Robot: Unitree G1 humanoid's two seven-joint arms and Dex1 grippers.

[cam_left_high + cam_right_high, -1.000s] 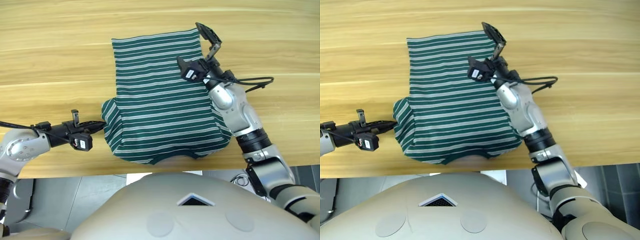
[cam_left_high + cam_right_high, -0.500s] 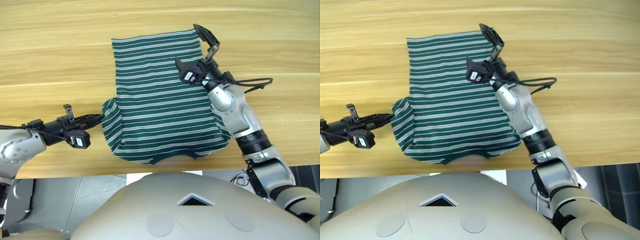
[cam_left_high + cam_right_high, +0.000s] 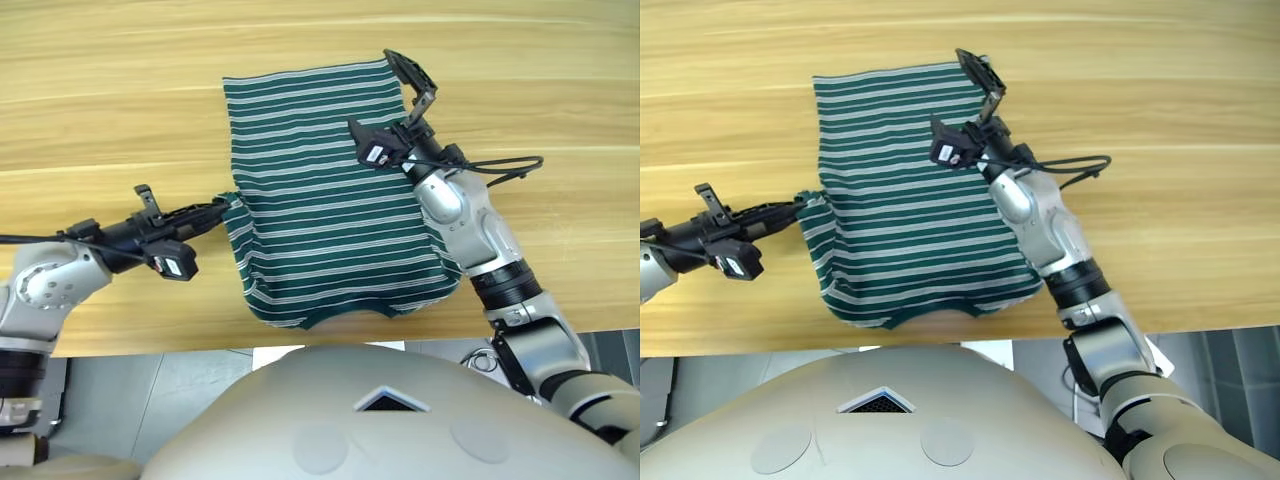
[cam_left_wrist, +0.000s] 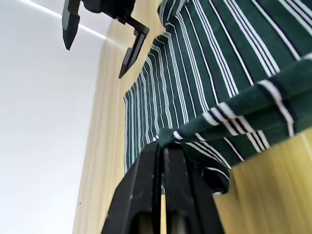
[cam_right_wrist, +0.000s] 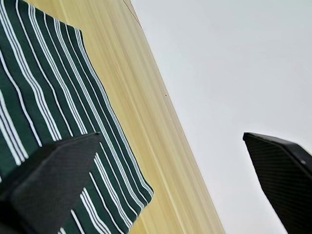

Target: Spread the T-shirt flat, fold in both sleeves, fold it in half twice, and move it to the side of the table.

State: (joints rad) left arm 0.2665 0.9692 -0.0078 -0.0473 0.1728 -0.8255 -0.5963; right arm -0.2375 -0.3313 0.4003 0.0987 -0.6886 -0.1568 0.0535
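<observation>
ITEM: T-shirt [image 3: 320, 190]; green with pale stripes; lies flat on the bench [image 3: 100, 100], with bare wood on all sides of it; the collar [image 3: 345, 315] sits just short of the bench's near edge, the hem [image 3: 305, 75] on the far side.

PART: left sleeve [image 3: 238, 205]; lifted off the wood at the T-shirt's left side, the cuff drawn up and bunched toward the body panel; not yet laid down.

LEFT TOOL [image 3: 222, 203]: at the T-shirt's left edge, about halfway between hem and collar; fingers pressed together on the left sleeve cuff, the striped band clamped between them in the wrist view.

RIGHT TOOL [image 3: 412, 82]: above the T-shirt's far right corner, by the hem; fingers spread wide, nothing between them; apart from the cloth as far as can be told.

NOTE: the T-shirt's right side near the collar is partly covered by the right arm; whether that sleeve is folded cannot be told.

STEP IN HAND (judged): folding in the left sleeve.

HANDLING (judged): carry the cuff low and straight across toward the T-shirt's middle, so that the fold line runs parallel to the left side seam; avoid pulling upward, which would drag the body panel and wrinkle it; set the sleeve flat on the stripes before letting go; draw the tool back out sideways, clear of the fold; the right tool could press the T-shirt's far corner to stop it sliding.
</observation>
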